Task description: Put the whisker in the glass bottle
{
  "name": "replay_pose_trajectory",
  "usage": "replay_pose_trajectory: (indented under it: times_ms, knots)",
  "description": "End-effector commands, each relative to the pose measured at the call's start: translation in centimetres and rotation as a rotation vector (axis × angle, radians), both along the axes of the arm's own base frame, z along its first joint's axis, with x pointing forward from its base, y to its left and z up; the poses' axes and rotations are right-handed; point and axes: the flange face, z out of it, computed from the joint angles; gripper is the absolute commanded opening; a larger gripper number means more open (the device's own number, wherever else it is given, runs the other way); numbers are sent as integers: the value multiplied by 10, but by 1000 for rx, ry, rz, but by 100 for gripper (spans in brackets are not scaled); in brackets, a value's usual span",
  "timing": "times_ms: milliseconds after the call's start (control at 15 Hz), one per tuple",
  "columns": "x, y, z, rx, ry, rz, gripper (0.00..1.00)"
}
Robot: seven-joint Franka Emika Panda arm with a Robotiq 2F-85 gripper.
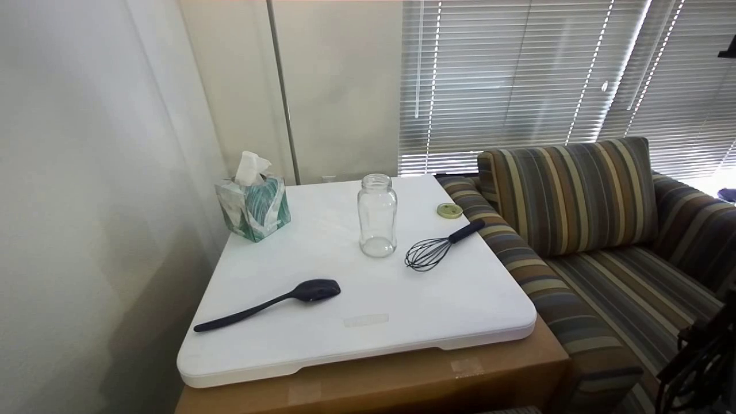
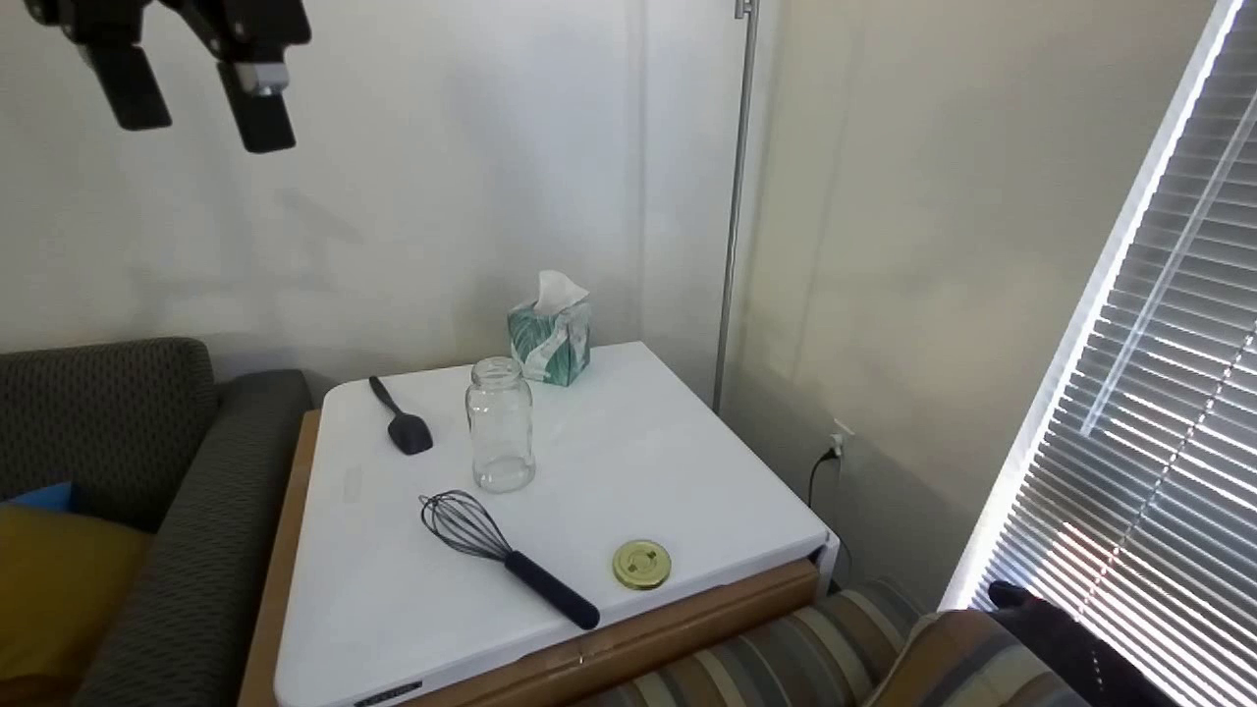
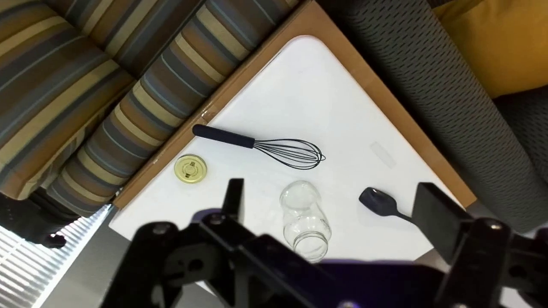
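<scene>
My fingers (image 3: pixel 436 222) stand wide apart in the wrist view, and in an exterior view the gripper (image 2: pixel 208 137) hangs high in the top left corner, a pale wall (image 2: pixel 412 216) behind it. Looking down between the fingertips, I see the bottle (image 3: pixel 305 220) well below, upright on the white table (image 1: pixel 431 299), its open mouth facing up. Close by, I find the whisk (image 3: pixel 244 140) lying on the table, near the bottle but apart from it: the wire loops are on the bottle's side, and the dark handle runs out to the table's edge, its tip right at the rim. Near that handle the gold lid (image 3: pixel 190 168) lies flat, apart from both whisk and bottle. On another side of the bottle I have the black spoon (image 1: pixel 296 292), bowl end nearer the bottle; in the wrist view a finger hides part of its handle. Farther out, in both exterior views, the tissue box (image 1: pixel 256 210) stands near the wall with a white tissue (image 1: pixel 251 168) sticking up. A brown base (image 1: pixel 402 374) shows under the table. Around it I see a striped chair (image 1: pixel 609 282) just beside one edge, a dark sofa (image 2: pixel 211 520) beside another with a yellow cushion (image 2: pixel 64 589) on it, a thin pole (image 2: pixel 735 216) in the room's corner, and blinds (image 1: pixel 494 75) behind the chair.
</scene>
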Motion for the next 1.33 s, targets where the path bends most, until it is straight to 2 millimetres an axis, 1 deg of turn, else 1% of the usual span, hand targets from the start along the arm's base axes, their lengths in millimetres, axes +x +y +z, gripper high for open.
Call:
replay_pose_trajectory:
  times_ms: [0,267,600,1000,1267]
  knots:
    - [22,8,-28,-13,-11,116,100]
    - [43,17,-56,-43,-55,260,100]
    - [65,26,-95,-40,-72,376,100]
    - [84,29,-149,0,-25,418,100]
    - [92,33,-181,10,34,453,100]
